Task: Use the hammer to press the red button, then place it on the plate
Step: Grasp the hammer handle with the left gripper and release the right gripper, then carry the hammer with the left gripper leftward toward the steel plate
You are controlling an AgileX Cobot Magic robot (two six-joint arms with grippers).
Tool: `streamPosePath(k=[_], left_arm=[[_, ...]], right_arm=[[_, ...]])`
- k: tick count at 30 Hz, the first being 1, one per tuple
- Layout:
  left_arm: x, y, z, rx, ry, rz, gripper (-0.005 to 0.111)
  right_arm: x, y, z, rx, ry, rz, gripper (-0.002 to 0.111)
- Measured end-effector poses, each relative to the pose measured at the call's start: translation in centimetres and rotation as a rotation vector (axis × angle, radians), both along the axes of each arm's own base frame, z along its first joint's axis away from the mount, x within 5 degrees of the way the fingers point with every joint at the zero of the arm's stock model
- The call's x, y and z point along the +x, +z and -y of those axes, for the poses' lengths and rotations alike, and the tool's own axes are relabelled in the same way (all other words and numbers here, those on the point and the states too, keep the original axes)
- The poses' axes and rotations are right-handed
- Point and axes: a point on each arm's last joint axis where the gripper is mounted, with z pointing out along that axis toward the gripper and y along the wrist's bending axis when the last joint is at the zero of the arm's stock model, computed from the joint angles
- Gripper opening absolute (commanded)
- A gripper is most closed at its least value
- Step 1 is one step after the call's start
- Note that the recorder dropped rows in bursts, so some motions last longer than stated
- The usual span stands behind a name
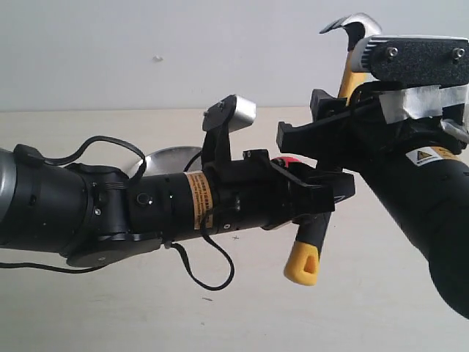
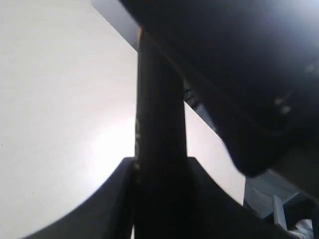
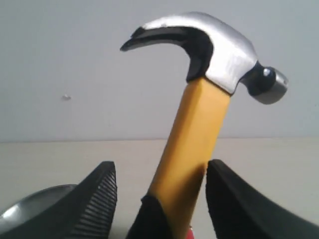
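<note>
The hammer (image 1: pixel 303 258) stands upright in the air, its metal head (image 3: pixel 219 47) at the top and its yellow tip at the bottom. My left gripper (image 1: pixel 322 192) is shut on its dark handle (image 2: pixel 159 124); in the left wrist view the left gripper (image 2: pixel 160 199) has both jaws tight against the grip. My right gripper (image 3: pixel 162 199) is open around the yellow shaft (image 3: pixel 194 129): one pad is close, the ribbed pad (image 3: pixel 97 204) stands apart. The red button (image 1: pixel 289 160) shows only as a sliver behind the left gripper. The plate (image 1: pixel 163 158) lies behind the left arm.
The pale tabletop (image 1: pixel 366 308) stretches in front and to the right, under a plain wall. A loose black cable (image 1: pixel 212 275) hangs from the left arm. In the right wrist view the plate's rim (image 3: pixel 30 209) shows low down beside the ribbed pad.
</note>
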Motion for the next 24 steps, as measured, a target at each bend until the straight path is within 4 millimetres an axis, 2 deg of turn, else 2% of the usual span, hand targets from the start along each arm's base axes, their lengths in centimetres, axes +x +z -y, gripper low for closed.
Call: streamPosePath(k=[7, 13, 19, 24], left_arm=[[0.5, -0.1, -0.2, 0.012, 0.054, 0.019, 0.000], [1.2, -0.6, -0.7, 0.060, 0.103, 0.030, 0.000], [2.2, -1.3, -2.0, 0.246, 0.179, 0.075, 0.000], [2.5, 0.0, -4.3, 0.469, 0.230, 0.126, 0.000]], right_arm=[[-0.6, 0.4, 1.0, -0.034, -0.047, -0.053, 0.053], [-1.4, 1.9, 1.7, 0.008, -0.030, -0.045, 0.053], [-2.7, 3.2, 2.5, 0.012, 0.018, -0.092, 0.053], [-4.1, 3.2, 4.2, -0.028, -0.030, -0.181, 0.053]])
